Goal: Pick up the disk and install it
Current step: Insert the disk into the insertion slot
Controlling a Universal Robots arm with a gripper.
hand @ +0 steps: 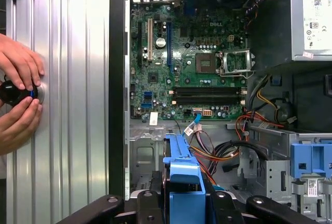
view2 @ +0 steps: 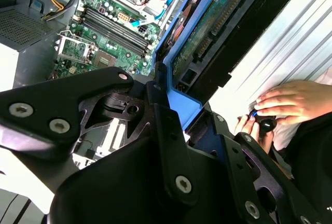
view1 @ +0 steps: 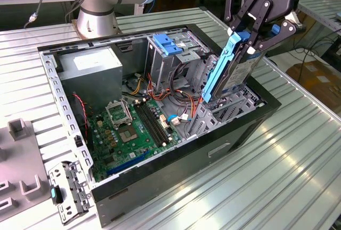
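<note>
One disk, clamped edge-on in the gripper, hangs tilted, lower end dipping into the computer case at the exterior view's right. Probably dense, stiff, shock-sensitive. Blue rails look flexible, so squeeze the metal sides, not the circuit board.

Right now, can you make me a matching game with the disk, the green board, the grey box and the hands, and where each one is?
Things:
1. disk
2. green board
3. grey box
4. hands

Places:
A. flat on the floor of the case
B. on the ribbed table, around a small black knob
C. tilted, clamped in the fingers over the case
D. in a corner of the case, with a white label

Pairs: 1-C, 2-A, 3-D, 4-B
</note>
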